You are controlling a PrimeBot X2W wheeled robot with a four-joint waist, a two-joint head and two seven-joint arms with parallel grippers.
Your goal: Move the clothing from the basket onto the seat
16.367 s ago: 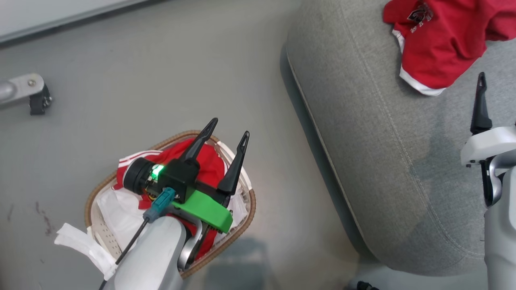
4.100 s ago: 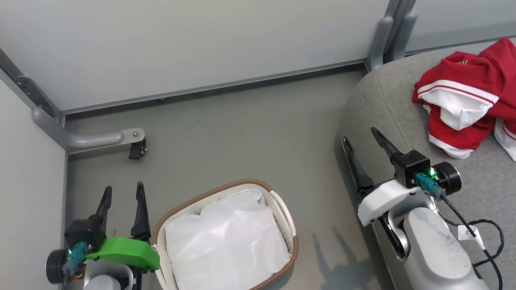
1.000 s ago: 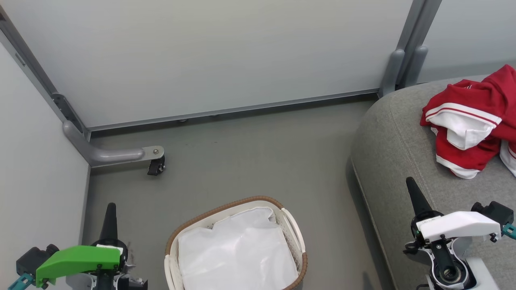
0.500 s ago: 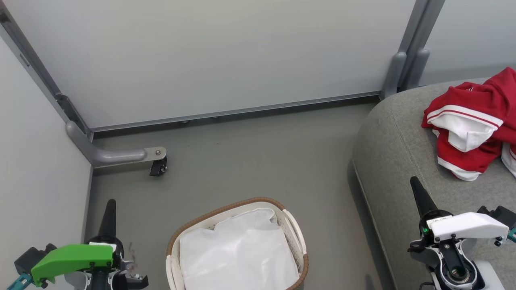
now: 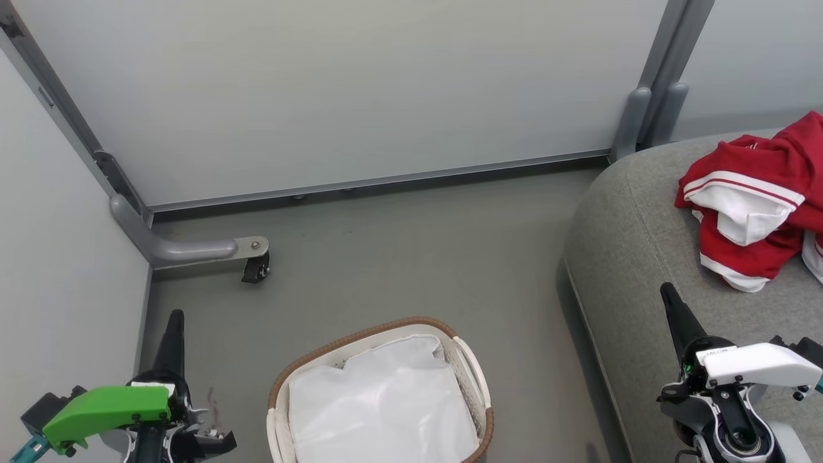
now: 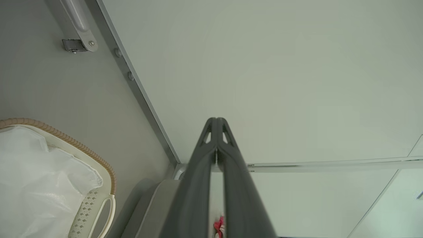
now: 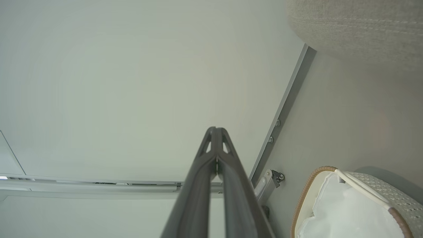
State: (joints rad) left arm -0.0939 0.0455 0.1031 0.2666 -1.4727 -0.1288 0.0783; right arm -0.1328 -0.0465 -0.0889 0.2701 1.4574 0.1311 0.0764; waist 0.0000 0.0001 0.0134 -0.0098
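Both closed, empty: L fingers point(image 5: 172, 344), R fingers point(image 5: 678, 318); lined basket point(image 5: 360, 330) btwn, clothing point(image 5: 759, 257) on seat point(image 5: 630, 257), caster leg point(image 5: 199, 247) nr wall point(image 5: 353, 90).

Perforated white plastic basket point(image 5: 465, 379) with woven brown rim; faintly glossy liner sheet point(image 5: 379, 411); seat point(image 5: 630, 257) of coarse grey cloth; clothing point(image 5: 765, 167) of soft red fabric.

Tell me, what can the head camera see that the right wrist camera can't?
Head view's extra: the red clothing heaped on the seat, and the left gripper with its green cover.
Right wrist view's extra: a close look along the right gripper, its jaws pressed together to the tips.
In both: the basket with just its white liner inside, the grey seat, the floor, the pale wall and the wheeled metal foot.
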